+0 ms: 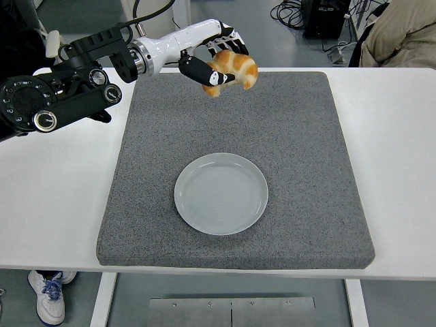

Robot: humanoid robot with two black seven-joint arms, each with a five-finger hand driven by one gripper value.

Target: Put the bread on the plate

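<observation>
Robotics lab or test bay: bare grey floor (231, 27), tangled cables (289, 10), white work table (54, 184) with grey foam mat (300, 136).

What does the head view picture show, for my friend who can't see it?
A robot's left hand holds a golden bread roll in the air above the far part of a grey mat. An empty light grey plate sits nearer on the mat, on a white table. Part of a person shows at the top right.
</observation>
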